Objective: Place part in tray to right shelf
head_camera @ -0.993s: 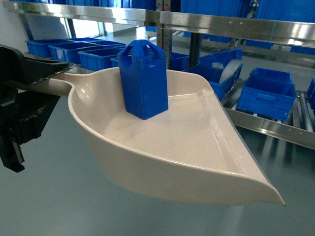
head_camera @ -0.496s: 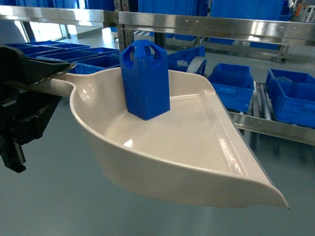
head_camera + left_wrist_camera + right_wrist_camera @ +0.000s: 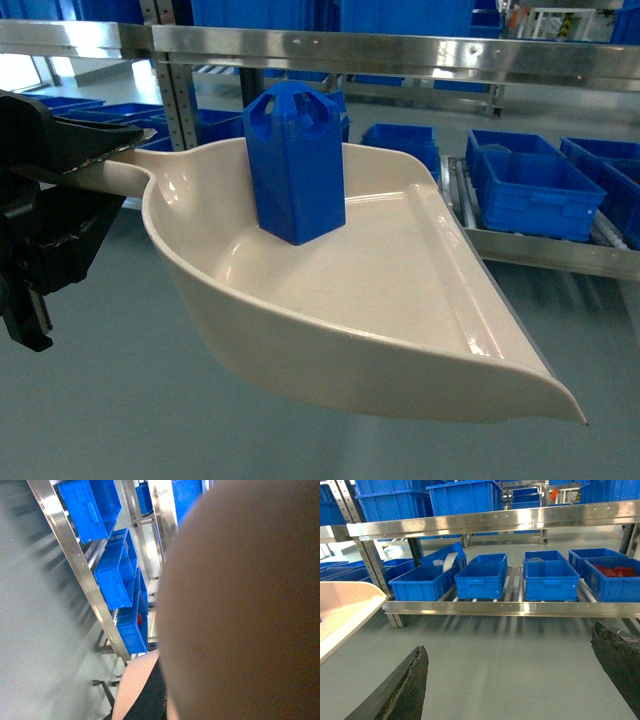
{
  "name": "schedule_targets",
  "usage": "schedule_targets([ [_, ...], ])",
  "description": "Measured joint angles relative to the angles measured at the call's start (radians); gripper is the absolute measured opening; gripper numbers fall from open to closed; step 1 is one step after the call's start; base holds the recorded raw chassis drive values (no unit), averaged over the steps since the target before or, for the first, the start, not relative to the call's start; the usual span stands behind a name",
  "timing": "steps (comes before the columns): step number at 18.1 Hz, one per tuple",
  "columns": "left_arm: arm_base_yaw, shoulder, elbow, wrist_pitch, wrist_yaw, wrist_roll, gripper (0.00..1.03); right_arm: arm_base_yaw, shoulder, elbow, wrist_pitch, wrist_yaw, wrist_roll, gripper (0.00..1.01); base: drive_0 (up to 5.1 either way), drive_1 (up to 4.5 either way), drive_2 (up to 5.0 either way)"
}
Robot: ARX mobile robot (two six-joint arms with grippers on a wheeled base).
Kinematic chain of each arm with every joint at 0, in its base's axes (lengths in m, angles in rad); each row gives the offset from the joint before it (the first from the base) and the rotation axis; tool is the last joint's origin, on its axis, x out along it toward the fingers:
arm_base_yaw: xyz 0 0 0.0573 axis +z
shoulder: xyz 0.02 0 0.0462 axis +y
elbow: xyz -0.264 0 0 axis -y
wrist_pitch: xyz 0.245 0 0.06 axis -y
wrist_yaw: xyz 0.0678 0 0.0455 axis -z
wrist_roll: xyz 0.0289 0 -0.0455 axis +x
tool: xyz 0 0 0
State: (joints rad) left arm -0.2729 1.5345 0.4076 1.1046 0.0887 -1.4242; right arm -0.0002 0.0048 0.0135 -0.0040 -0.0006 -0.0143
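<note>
The bright-blue part [image 3: 295,165] stands upright in the back of the beige tray [image 3: 400,300], which hangs in the air above the grey floor. My left gripper [image 3: 105,160] is shut on the tray's handle at the left edge of the head view. The tray's underside [image 3: 240,605] fills most of the left wrist view. Beyond the tray's lip, the right shelf [image 3: 545,250] shows its steel front rail. My right gripper [image 3: 507,655] is open over bare floor with nothing between its fingers [image 3: 405,690], facing the right shelf [image 3: 520,608]. A corner of the tray [image 3: 345,605] shows at the left of the right wrist view.
Several large blue crates [image 3: 482,577] sit side by side on the shelf's roller tracks; one at the far right [image 3: 615,577] holds red items. An upper steel rail [image 3: 400,50] and a perforated upright post [image 3: 172,90] cross the background. Grey floor lies before the rack.
The shelf, its post and the crates have slid to the left in the head view, as the view swings rightward. The tray, the part and my left gripper keep their place in the frame.
</note>
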Motion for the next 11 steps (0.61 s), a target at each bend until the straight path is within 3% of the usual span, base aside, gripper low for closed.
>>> schedule_targets([
  [11,0.0,0.0,0.0,0.0,0.0,0.0,0.15,0.0,0.0,0.0,0.0,0.0,0.0,0.98,-1.5,-1.46,-1.5],
])
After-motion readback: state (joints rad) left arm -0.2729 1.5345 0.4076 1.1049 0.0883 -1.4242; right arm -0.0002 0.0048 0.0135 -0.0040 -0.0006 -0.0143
